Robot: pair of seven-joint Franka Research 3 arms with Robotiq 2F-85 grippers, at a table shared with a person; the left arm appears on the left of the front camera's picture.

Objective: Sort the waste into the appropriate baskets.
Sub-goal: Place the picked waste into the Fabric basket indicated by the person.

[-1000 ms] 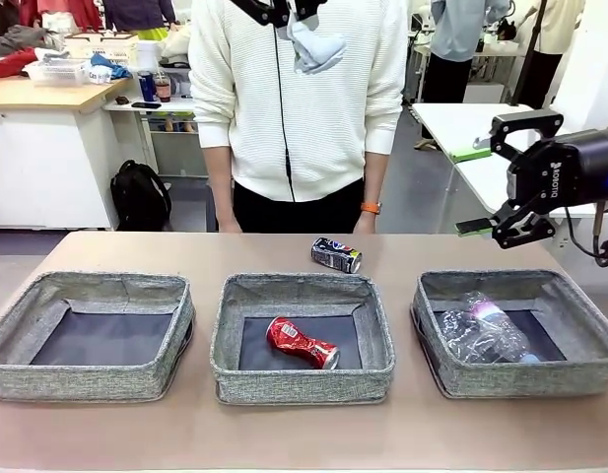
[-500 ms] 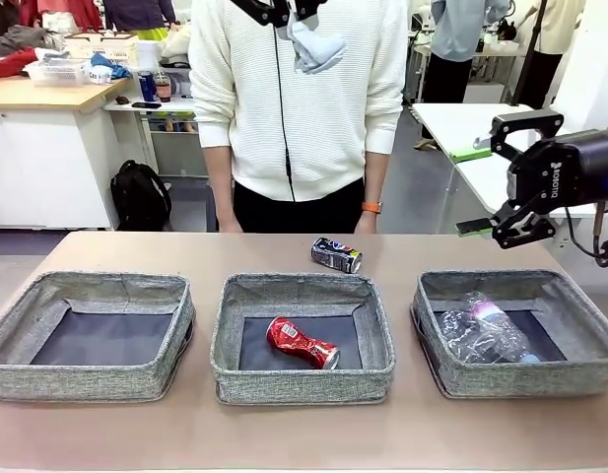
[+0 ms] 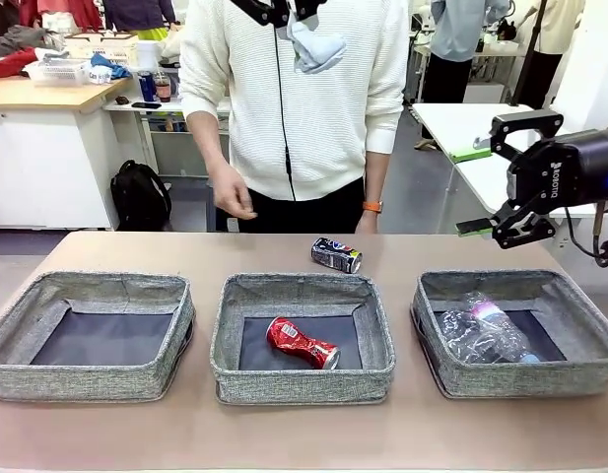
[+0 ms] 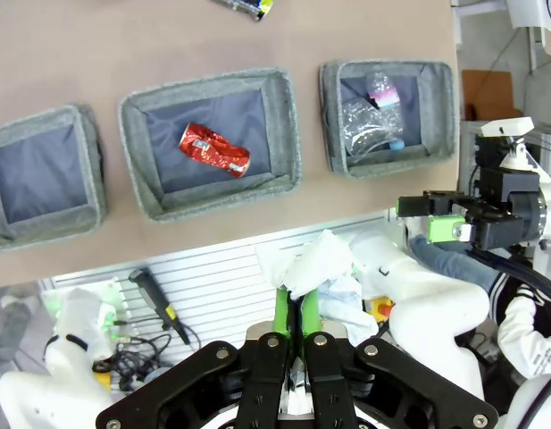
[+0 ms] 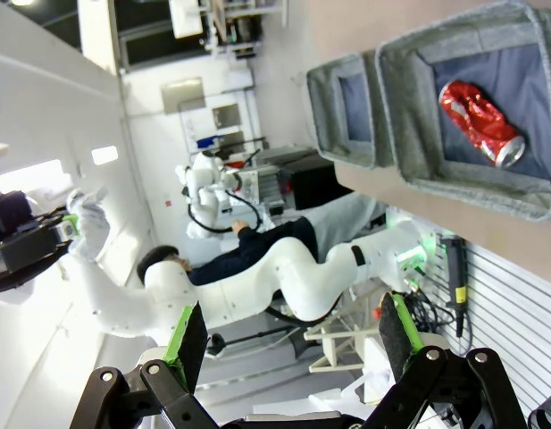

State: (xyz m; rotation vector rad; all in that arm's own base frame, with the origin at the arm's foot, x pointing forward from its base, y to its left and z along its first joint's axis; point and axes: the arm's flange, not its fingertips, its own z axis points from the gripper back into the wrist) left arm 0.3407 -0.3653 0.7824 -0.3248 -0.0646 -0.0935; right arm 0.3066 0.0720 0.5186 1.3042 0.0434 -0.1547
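On the table (image 3: 284,434), the dark can (image 3: 336,254) lay loose behind the middle basket (image 3: 302,376), with the red can (image 3: 302,343) inside. The person's hand (image 3: 233,202) had just lifted, so maybe they're joining in. Our left gripper (image 4: 296,308) was clamped on the tissue (image 4: 320,264), and our right gripper (image 3: 486,177) gaped wide, empty.

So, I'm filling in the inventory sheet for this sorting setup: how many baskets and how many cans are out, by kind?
Baskets: 3 (left basket, middle basket, right basket)
Cans: 2 (red can, dark can)
Total: 5
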